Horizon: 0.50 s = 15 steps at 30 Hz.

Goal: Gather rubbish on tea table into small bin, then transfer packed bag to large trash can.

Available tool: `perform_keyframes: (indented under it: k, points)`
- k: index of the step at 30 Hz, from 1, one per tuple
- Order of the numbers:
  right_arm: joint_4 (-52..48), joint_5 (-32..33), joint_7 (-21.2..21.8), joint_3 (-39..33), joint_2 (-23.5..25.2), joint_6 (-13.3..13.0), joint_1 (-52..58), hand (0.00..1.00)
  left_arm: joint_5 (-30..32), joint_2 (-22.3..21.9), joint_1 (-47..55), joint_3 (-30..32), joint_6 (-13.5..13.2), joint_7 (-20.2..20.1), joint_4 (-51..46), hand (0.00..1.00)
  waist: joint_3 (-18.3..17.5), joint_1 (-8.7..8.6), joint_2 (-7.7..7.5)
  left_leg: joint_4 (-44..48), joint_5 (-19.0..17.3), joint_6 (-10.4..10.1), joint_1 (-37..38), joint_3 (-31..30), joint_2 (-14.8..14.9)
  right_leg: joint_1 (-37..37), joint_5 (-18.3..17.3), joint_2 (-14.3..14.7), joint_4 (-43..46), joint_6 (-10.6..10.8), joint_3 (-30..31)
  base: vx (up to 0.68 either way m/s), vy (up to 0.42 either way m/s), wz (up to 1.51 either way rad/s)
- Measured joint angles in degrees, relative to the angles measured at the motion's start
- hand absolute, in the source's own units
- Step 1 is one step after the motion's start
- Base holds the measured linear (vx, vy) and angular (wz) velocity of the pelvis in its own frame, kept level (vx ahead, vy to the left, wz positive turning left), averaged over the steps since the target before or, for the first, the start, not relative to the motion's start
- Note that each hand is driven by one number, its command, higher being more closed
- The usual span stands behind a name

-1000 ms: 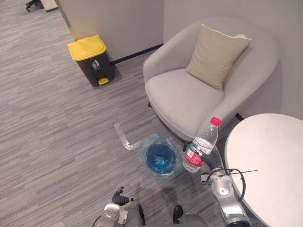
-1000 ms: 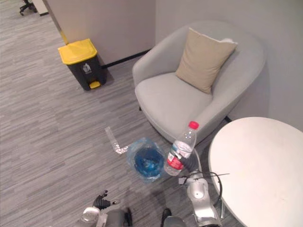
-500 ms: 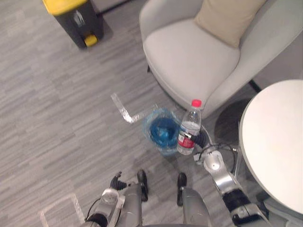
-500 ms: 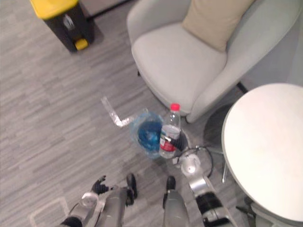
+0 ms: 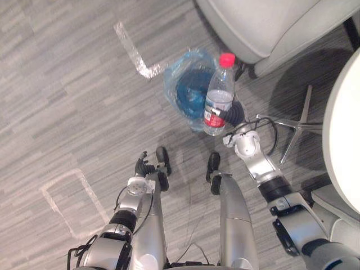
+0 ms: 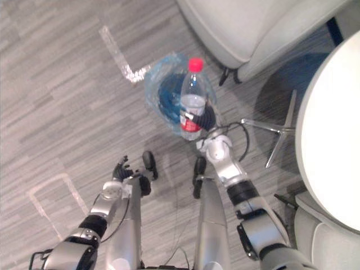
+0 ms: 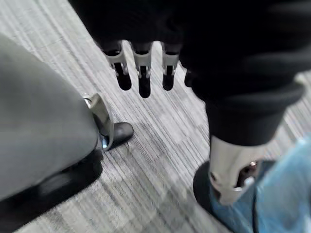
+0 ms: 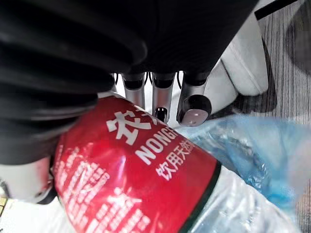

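Grip of my right hand [image 5: 232, 116] curled round water bottle [image 5: 217, 95] at its red label, bottle upright, overlapping rim of blue-bagged small bin [image 5: 181, 90] on carpet floor [image 5: 67, 84], armchair [image 5: 270, 25] just beyond, my left hand [image 5: 143, 166] low, fingers slack, empty.

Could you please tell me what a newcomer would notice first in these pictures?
The clear bottle with a red cap and red label stands out most, held upright in the right hand. It sits right by the small bin, lined with a blue bag, on the grey floor beside the armchair. The left hand hangs open, low over the floor.
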Motion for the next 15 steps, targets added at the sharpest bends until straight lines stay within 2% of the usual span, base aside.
perform_keyframes:
  k: [8,9,15]
  points:
    - [6.95,0.01,-1.91,-0.24,-0.33,0.44,-7.20,1.00,-1.69,0.01,-3.19,1.59,-1.08,1.07,-0.99,0.00,0.11,0.71,-0.16,4.88,0.36,-0.14,-9.55,-2.70,-0.64,-8.61,-2.19,-1.38,6.77,-0.01,-1.12,-0.02,-0.014,0.13]
    - [8.02,0.00,-2.19,-0.24,-0.32,0.50,-7.45,0.00,-1.78,0.04,-3.33,1.60,-1.20,1.08,-1.24,0.00,0.11,0.76,-0.16,4.91,0.38,-0.15,-10.03,-2.95,-0.79,-9.07,-2.86,-1.43,7.07,0.04,-1.17,-0.04,-0.016,0.15]
    - [10.82,0.01,-3.03,-4.32,-0.23,1.19,-8.21,0.00,-2.14,0.04,-3.72,1.57,-1.21,1.13,-1.40,0.00,0.10,1.08,-0.18,3.49,1.00,-0.46,-10.82,-3.24,-0.91,-9.86,-3.35,-1.97,7.05,-0.06,-2.44,-0.03,-0.020,0.07]
